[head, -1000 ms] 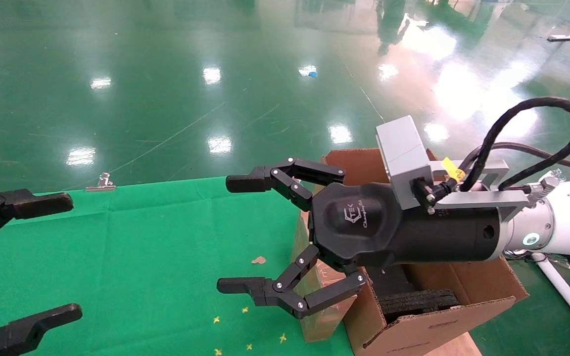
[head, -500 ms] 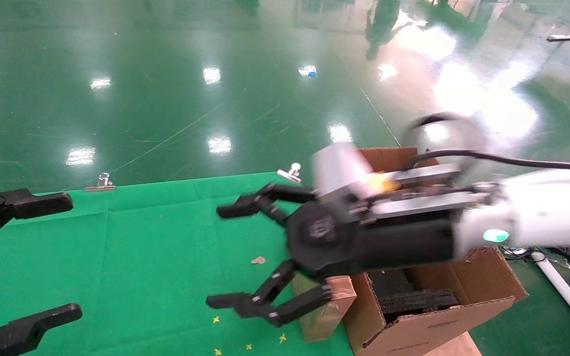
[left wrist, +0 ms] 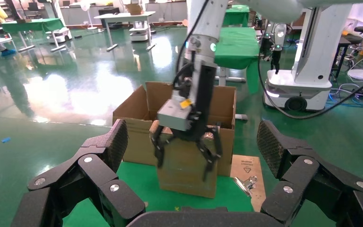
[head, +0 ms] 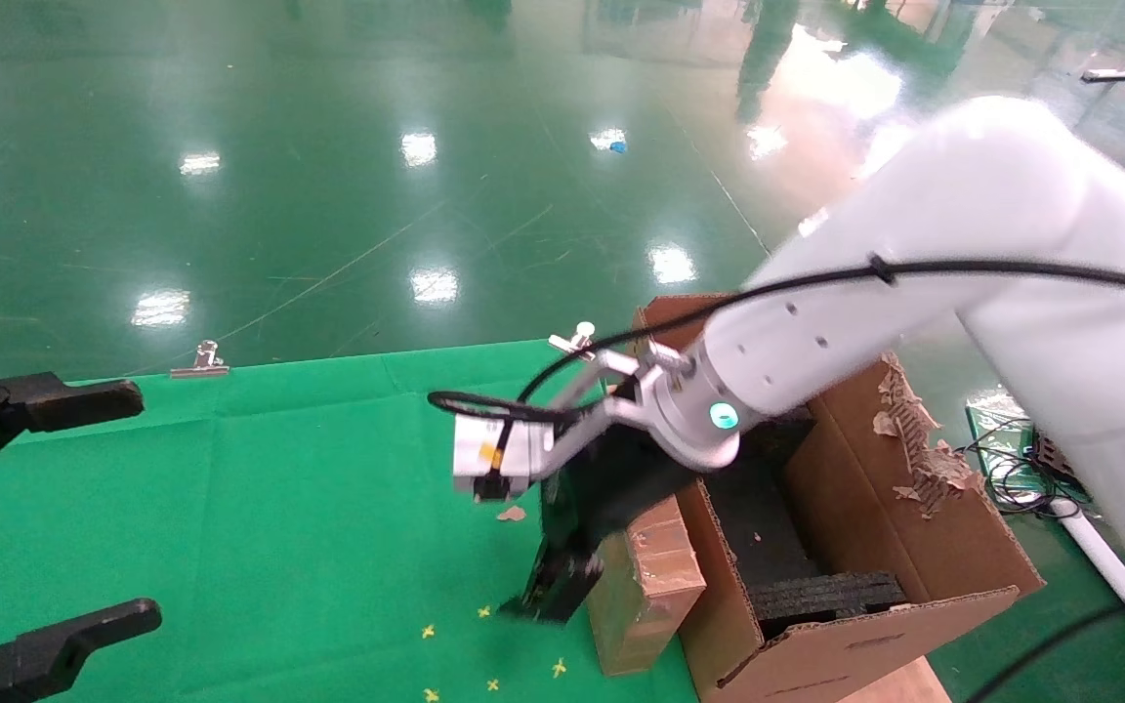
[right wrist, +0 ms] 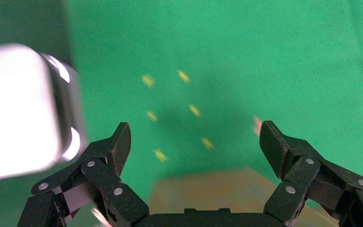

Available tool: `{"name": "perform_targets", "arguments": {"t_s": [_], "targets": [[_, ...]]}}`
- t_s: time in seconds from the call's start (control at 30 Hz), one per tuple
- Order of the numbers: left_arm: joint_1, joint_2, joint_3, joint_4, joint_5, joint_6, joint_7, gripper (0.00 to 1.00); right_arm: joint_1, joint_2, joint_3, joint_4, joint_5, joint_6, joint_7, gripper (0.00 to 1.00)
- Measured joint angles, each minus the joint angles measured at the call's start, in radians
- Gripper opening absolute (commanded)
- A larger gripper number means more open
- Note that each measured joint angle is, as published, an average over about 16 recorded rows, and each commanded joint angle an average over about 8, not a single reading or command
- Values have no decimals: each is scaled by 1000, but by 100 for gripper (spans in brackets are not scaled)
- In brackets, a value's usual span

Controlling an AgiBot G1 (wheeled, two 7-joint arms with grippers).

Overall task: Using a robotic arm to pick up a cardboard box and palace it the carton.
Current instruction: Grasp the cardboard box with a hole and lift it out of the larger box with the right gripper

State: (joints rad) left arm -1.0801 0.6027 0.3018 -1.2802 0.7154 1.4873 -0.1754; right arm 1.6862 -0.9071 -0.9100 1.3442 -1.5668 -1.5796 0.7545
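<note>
Since the frame a second ago, my right arm has swung from a level reach across the carton to a steep downward pitch — the white forearm now arches over the carton and the wrist points at the cloth. The right gripper (left wrist: 185, 150) hangs over the cloth beside the cardboard box (head: 643, 596), its jaws spread wide with both fingers in front of the box's face as the left wrist view shows it. I cannot tell from any view whether the fingers (right wrist: 109, 150) touch the cardboard; in the right wrist view green cloth with yellow marks shows between them, the box only at the bottom edge.

The cardboard box stands upright on the green cloth (head: 260, 508), pressed against the near outer wall of the carton (head: 914, 527) — outside it, not in it. Black foam (head: 821, 591) lies inside the carton, and the far right flap is torn and ragged along its edge. The grey camera block (head: 489, 457) on the right wrist juts out toward the middle of the cloth.

My left gripper (head: 45, 508) is parked at the left edge of the cloth, its jaws spread and holding nothing. Small yellow marks (head: 489, 649) dot the cloth near the box, and a metal clip (head: 199, 363) sits on the cloth's far edge.
</note>
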Motion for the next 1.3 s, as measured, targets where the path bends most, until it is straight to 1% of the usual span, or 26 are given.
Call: {"name": "perform_targets", "arguments": {"t_s": [0.17,0.4,0.53,0.7,0.87,1.07,1.17,1.3], "targets": [[0,0,0,0,0,0,0,100,134,-12,-139,1,-35,-6,58,100],[0,0,1,0,0,0,0,100,297,3,-326,4,-12,-5,112,100],[0,0,1,0,-1,0,0,100,361,7,-428,5,2,1,137,100],[0,0,1,0,-1,0,1,100,410,4,-528,5,18,12,170,100],[0,-1,1,0,-1,-1,1,100,436,1,-590,4,30,25,200,100],[0,-1,2,0,-1,-1,1,100,461,6,-622,-17,58,32,271,100],[0,-1,2,0,-1,-1,1,100,470,8,-626,-57,91,29,324,100],[0,-1,2,0,-1,-1,1,100,476,2,-633,-148,143,22,416,100]]}}
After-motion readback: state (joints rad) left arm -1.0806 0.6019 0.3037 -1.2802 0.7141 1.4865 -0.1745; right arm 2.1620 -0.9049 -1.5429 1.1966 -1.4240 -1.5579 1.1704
